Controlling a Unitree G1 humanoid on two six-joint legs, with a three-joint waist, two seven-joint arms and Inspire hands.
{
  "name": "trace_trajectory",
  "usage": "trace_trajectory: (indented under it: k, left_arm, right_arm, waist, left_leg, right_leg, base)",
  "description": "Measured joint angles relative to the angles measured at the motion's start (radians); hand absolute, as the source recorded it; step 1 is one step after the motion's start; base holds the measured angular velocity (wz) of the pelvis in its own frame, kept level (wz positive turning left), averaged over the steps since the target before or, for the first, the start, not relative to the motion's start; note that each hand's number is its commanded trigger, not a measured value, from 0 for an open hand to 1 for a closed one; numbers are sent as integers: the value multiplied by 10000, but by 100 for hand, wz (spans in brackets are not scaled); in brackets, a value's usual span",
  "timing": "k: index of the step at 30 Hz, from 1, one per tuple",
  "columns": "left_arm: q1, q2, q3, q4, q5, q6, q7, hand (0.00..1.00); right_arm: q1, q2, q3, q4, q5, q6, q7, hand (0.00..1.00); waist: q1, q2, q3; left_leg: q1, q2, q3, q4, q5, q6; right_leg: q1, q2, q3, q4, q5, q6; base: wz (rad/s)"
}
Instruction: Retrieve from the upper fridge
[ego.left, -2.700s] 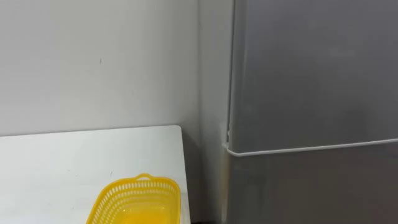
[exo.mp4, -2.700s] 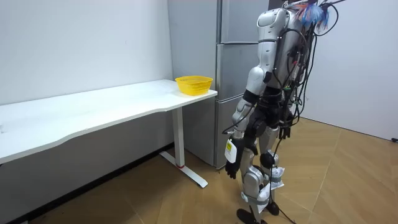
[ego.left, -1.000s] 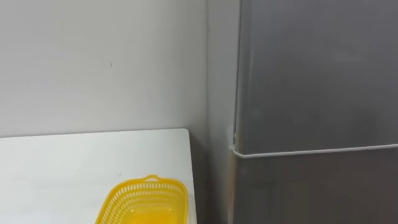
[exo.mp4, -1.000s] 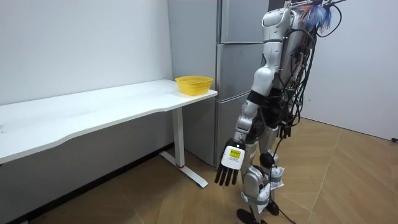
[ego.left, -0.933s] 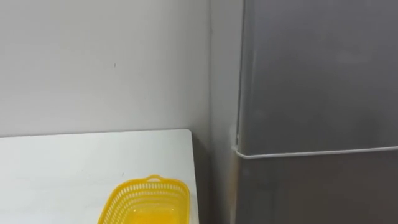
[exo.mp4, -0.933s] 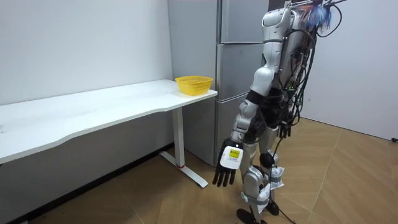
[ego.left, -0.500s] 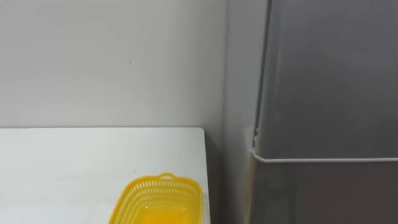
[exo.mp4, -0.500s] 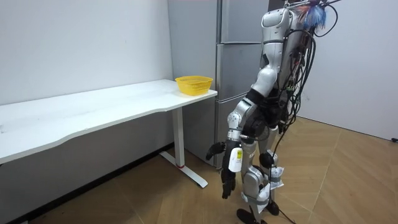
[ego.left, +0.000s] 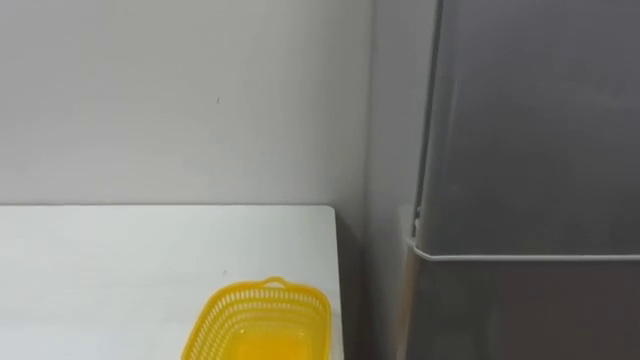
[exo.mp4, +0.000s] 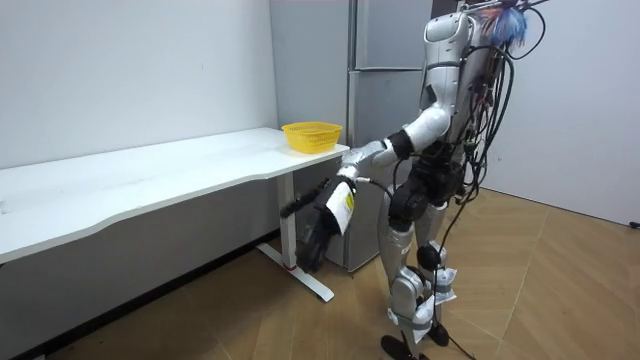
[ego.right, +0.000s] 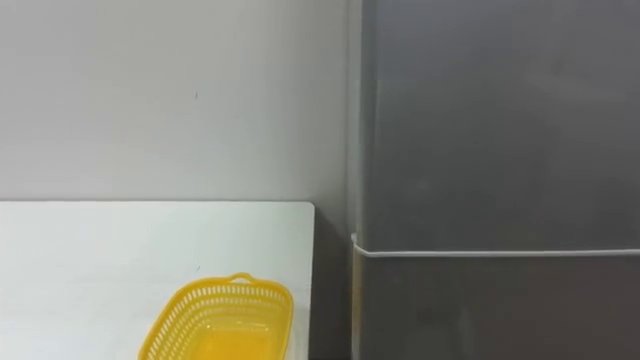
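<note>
L hand (exo.mp4: 318, 225) low beside the fridge (exo.mp4: 372, 110), on its bench (ego.left: 120, 260) side, fingers loose, spread, holding nothing. Fridge's upper door (ego.left: 530, 120) shut; item to fetch presumably inside, hidden, so weight and grip unknown. Door prob stiff on its seal, smooth, no handle seen: hook fingers on the edge nearest the bench. Yellow basket (ego.left: 265, 322) on bench corner by fridge.

The table (ego.left: 120, 260) stands just left of the fridge (ego.left: 520, 150), both backed by the wall (ego.left: 180, 100). The basket (ego.left: 265, 325) sits on the table's end nearest the fridge. The robot stands before the fridge.
</note>
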Motion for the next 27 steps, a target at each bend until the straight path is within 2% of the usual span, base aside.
trace_trajectory:
  k: [1,2,3,6,9,12,16,18,21,24,27]
  left_arm:
    - [-67,101,-1,-549,-1,-22,144,0]
    - [-69,109,0,-1317,31,-77,310,0]
    - [-82,109,3,-1619,212,-115,391,0]
    - [-152,116,53,-3457,1428,-223,564,0]
    - [-194,208,77,-4543,2073,-282,523,0]
    - [-296,271,148,-5732,2726,-292,-46,0]
    - [-429,611,-11,-6985,3312,-278,-1172,0]
    - [-777,850,-363,-7507,3493,-245,-2011,0]
    - [-1071,1013,-654,-7953,3486,-123,-2935,0]
    - [-1645,1048,-999,-8475,3496,0,-3818,0]
    - [-2200,1342,-1542,-8876,3452,134,-5043,0]
  right_arm:
    - [11,-4,77,7,161,-21,-97,0]
    - [27,-9,77,-2,380,-56,-162,0]
    - [26,-14,77,-12,435,-71,-176,0]
    - [15,-36,68,-22,401,-306,-174,0]
    - [-27,-37,76,66,348,-400,-116,0]
    - [-28,-39,72,386,303,-498,-13,0]
    - [-20,-43,69,632,295,-495,504,0]
    - [-22,-45,63,713,250,-471,753,0]
    - [-55,-51,62,764,205,-477,961,0]
    - [-59,-52,42,754,153,-493,1076,0]
    - [-67,-144,-172,736,-135,-475,1383,0]
  waist:
    - [-1,22,3]
    - [27,39,14]
    - [67,51,19]
    - [51,145,59]
    - [68,171,110]
    - [14,157,167]
    - [-172,143,196]
    - [-247,109,217]
    - [-498,112,225]
    - [-759,111,227]
    - [-973,133,223]
  left_leg:
    - [-46,-2,-51,58,0,0]
    - [-53,-2,-77,64,0,0]
    - [-56,-3,-84,57,0,0]
    - [-33,4,-104,48,0,0]
    - [-40,7,-104,41,2,-3]
    - [-58,5,-103,58,2,-3]
    - [-152,0,-145,173,2,-4]
    - [-188,2,-162,221,2,-4]
    - [-239,-3,-241,241,2,-4]
    - [-267,1,-252,235,3,-6]
    - [-265,2,-241,216,5,-5]
  right_leg:
    - [-2,-1,-40,-2,2,-1]
    - [-5,-1,-44,1,2,-1]
    - [-12,-1,-46,7,2,-1]
    - [-19,13,-56,5,1,-2]
    - [2,22,-47,-17,1,-3]
    - [-10,20,-36,-22,-2,-3]
    - [-12,16,-69,-159,0,-2]
    - [-5,16,-71,-159,9,-3]
    - [-13,12,-133,-161,20,-2]
    - [-54,12,-149,-151,19,-3]
    - [-70,10,-145,-155,22,-4]
  base:
    - [10]
    - [7]
    - [0]
    - [0]
    - [0]
    - [0]
    - [3]
    - [2]
    - [7]
    - [2]
    - [-3]
